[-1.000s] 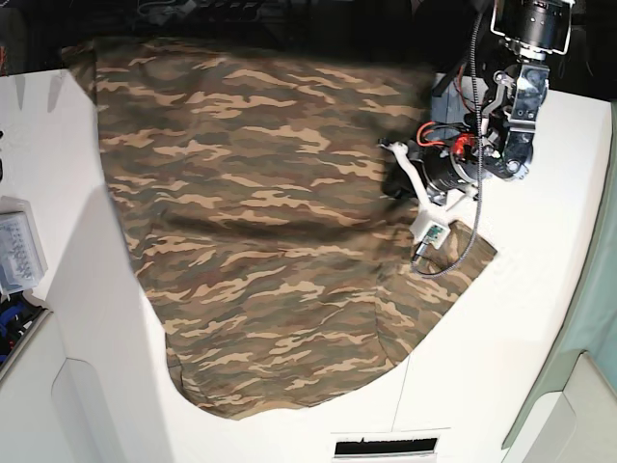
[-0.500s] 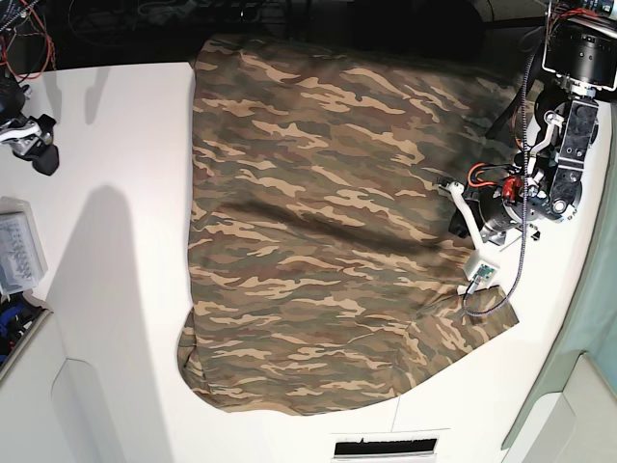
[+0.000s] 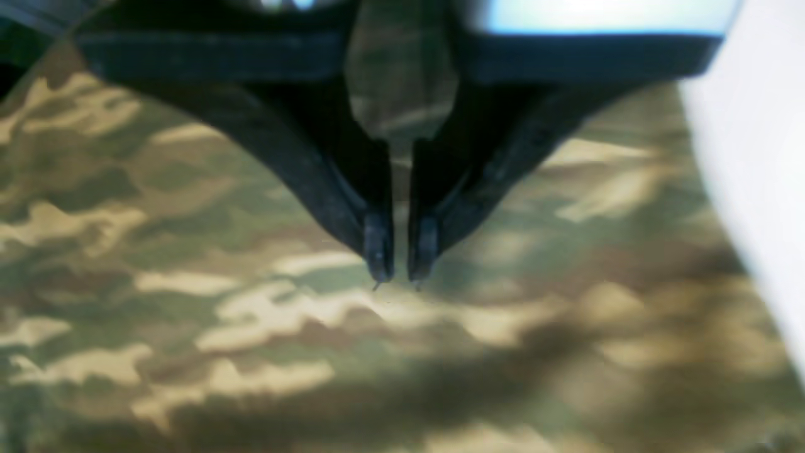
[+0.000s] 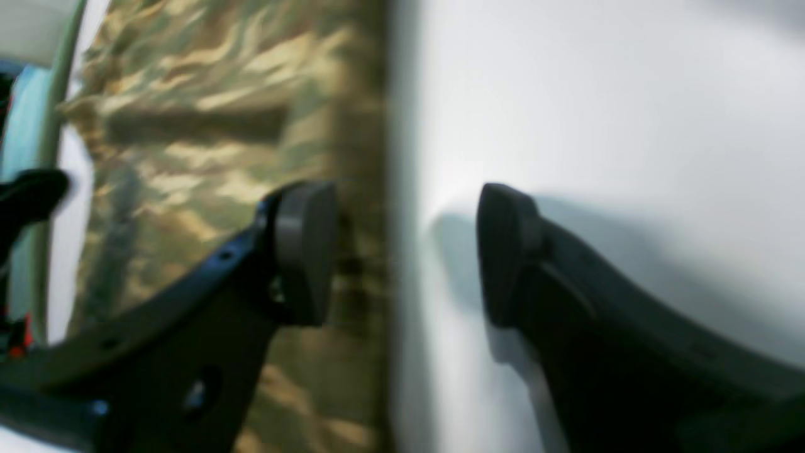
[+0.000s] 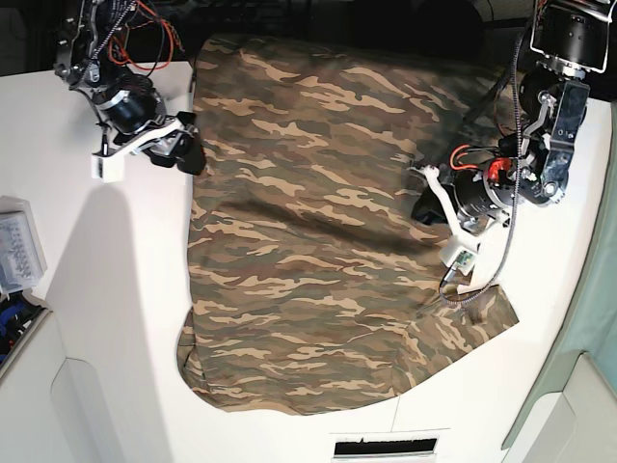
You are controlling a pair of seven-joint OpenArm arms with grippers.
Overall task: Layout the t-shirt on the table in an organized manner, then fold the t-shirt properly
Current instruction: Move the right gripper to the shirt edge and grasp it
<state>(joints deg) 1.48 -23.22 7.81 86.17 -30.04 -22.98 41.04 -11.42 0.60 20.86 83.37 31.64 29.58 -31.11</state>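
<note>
1. The left hand (image 3: 399, 264) has its two dark fingers drawn together with only a thin slit between the tips. A fold of camouflage cloth shows between them higher up; whether the tips pinch fabric cannot be told.
2. In the base view the left hand (image 5: 424, 205) sits over the t-shirt's (image 5: 328, 222) right part, on the cloth.
3. The right hand (image 4: 402, 251) is spread wide, nothing between its pads. One pad lies over the shirt's edge, the other over bare white tabletop (image 4: 597, 113).
4. In the base view the right hand (image 5: 188, 154) is at the shirt's upper left edge.
5. The t-shirt is spread across the middle of the tabletop (image 5: 106, 289), its far edge hanging past the dark rear edge.
6. No readable writing or label shows; both wrist views are blurred.
7. Half a second ago the right hand was out at the far left, well apart from the shirt; it has come in to the edge. The left hand has shifted inward over the cloth.
</note>
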